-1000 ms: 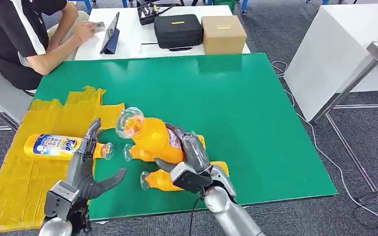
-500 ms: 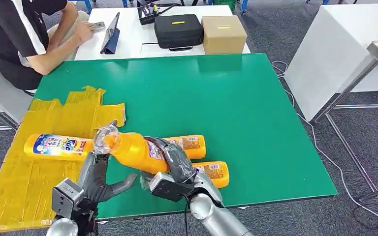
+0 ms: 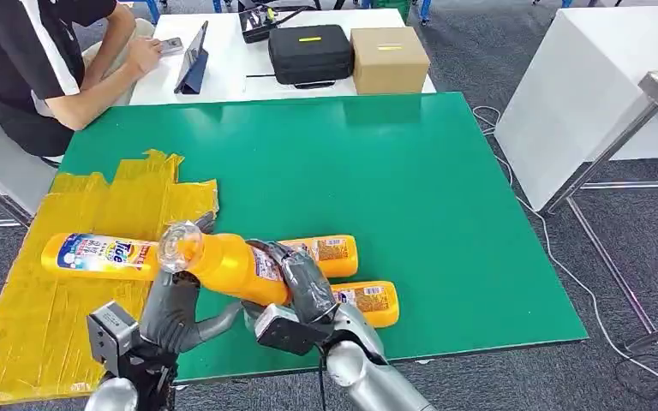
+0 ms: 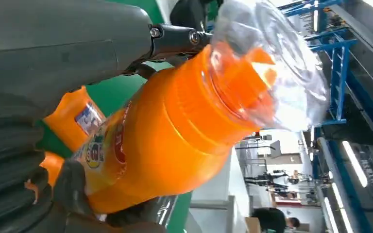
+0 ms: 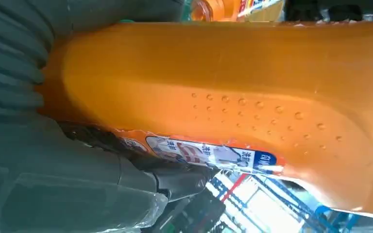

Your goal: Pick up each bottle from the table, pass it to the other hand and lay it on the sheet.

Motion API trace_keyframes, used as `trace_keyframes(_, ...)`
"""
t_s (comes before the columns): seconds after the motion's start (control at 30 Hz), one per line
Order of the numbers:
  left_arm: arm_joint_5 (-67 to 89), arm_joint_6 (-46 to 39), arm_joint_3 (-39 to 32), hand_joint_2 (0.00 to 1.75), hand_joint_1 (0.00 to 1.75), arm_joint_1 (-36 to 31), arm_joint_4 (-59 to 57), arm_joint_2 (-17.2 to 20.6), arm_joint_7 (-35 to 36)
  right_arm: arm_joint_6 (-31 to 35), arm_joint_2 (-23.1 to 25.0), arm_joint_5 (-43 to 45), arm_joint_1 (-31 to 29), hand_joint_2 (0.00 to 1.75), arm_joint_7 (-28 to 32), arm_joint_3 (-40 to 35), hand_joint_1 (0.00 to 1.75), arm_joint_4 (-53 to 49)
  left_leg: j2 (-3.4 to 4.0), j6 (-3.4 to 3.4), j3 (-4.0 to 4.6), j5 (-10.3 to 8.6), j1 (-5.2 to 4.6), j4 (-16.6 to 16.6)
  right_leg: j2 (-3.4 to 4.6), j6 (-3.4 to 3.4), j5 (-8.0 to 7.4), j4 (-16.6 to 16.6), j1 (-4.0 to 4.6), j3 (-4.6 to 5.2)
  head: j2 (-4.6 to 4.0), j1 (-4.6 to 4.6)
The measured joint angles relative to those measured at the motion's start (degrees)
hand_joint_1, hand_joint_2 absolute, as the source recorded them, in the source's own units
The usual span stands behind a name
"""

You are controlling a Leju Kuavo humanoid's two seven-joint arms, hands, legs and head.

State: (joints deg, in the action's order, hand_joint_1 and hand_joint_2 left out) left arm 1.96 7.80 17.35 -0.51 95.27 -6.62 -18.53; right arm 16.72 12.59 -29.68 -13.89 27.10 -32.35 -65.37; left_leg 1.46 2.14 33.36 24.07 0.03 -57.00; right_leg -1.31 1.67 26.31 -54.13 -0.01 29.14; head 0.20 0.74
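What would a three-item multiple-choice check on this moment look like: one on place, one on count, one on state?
1. Where does the bottle with the blue and white label lie?
A. on the yellow sheet
B. on the white table
C. on the floor

2. How many orange bottles lie on the bare green table?
A. none
B. two
C. four

3. What is the right robot hand doing?
A. hanging open
B. pressing on the cardboard box
C. gripping an orange bottle

Answers:
1. A: it rests flat on the sheet at the table's left side.
2. B: one bottle and another lie side by side near the front edge.
3. C: its fingers wrap the bottle's body, holding it above the table, cap end toward the left robot hand.
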Motion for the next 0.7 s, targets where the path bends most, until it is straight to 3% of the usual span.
trace_keyframes(0.7,-5.97,-0.02,2.12,1.75,0.0,-2.7,-4.37,-1.0,0.92,2.2,-0.02,-0.83,0.34,1.75,0.37,-1.92,1.75,-1.09,0.0,0.0,0.0,0.0,0.0,0.0,0.0,0.0,0.0,0.0,0.0,-0.01,-0.02,-0.02)
